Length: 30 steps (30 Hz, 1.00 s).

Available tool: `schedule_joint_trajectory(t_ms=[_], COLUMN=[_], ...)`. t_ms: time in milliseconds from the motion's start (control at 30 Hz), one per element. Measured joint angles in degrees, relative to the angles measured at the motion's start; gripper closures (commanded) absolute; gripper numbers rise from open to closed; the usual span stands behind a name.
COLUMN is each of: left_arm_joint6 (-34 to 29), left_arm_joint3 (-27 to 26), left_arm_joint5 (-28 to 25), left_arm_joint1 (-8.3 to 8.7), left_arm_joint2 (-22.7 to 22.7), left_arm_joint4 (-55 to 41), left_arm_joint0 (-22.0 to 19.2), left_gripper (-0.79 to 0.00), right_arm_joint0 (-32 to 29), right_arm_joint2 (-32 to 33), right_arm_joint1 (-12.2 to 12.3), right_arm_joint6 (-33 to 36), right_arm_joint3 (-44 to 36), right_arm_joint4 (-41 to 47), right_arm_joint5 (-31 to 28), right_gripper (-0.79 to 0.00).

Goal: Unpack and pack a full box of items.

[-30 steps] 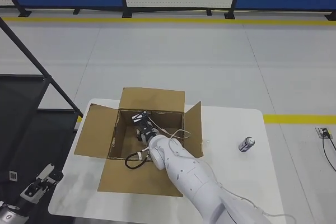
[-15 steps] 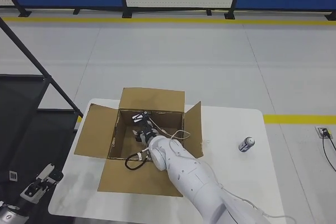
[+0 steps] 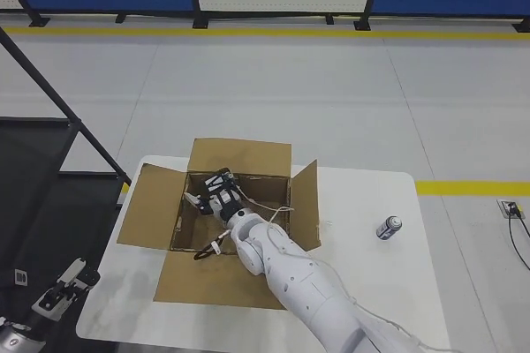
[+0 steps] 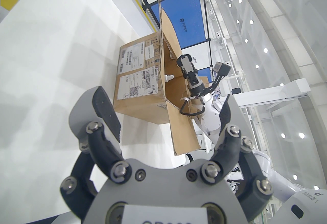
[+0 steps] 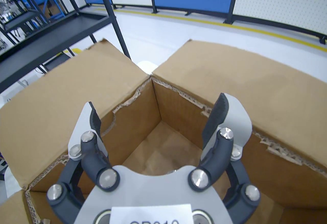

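1. Box sits open on table, flaps splayed. The torn rim could snag a finger on entry.
2. Right gripper is released and empty above an inner corner. It's close to the walls and may shove the box.
3. Can stands upright well apart and could tip.
4. Left gripper is released and empty, well clear of the box.

I am wearing smooth white shells along my right arm, and a thin black cable is looping out at eight o'clock from the wrist. My right gripper is showing a pale grey plate, dark links, bright round screws, ridged black pads and a white label. My left gripper is matching it.
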Motion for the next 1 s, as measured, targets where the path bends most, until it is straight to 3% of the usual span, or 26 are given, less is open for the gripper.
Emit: schedule_joint_trajectory(t_ms=[200, 333, 533, 833, 1000], left_arm_joint6=[0.0, 0.0, 0.0, 0.0, 0.0], left_arm_joint3=[0.0, 0.0, 0.0, 0.0, 0.0], left_arm_joint5=[0.0, 0.0, 0.0, 0.0, 0.0], left_arm_joint1=[0.00, 0.00, 0.00, 0.00, 0.00], left_arm_joint2=[0.0, 0.0, 0.0, 0.0, 0.0], left_arm_joint4=[0.0, 0.0, 0.0, 0.0, 0.0], left_arm_joint0=[0.0, 0.0, 0.0, 0.0, 0.0], left_gripper=[-0.785, -0.785, -0.785, -0.785, -0.785], right_arm_joint0=[-7.3, -15.6, -26.5, -45.4, -56.0], right_arm_joint2=[3.9, 8.6, 15.4, 27.4, 34.8], right_arm_joint1=[5.2, 9.4, 13.3, 16.5, 17.6], right_arm_joint6=[-0.5, 7.9, 16.6, 10.0, 9.8], right_arm_joint3=[-15.3, -31.7, -52.3, -77.4, -88.7], right_arm_joint4=[-6.5, -13.1, -21.3, -29.7, -30.8], right_arm_joint5=[2.4, 3.0, 2.1, 10.9, 15.7], right_gripper=[-0.785, -0.785, -0.785, -0.785, -0.785])
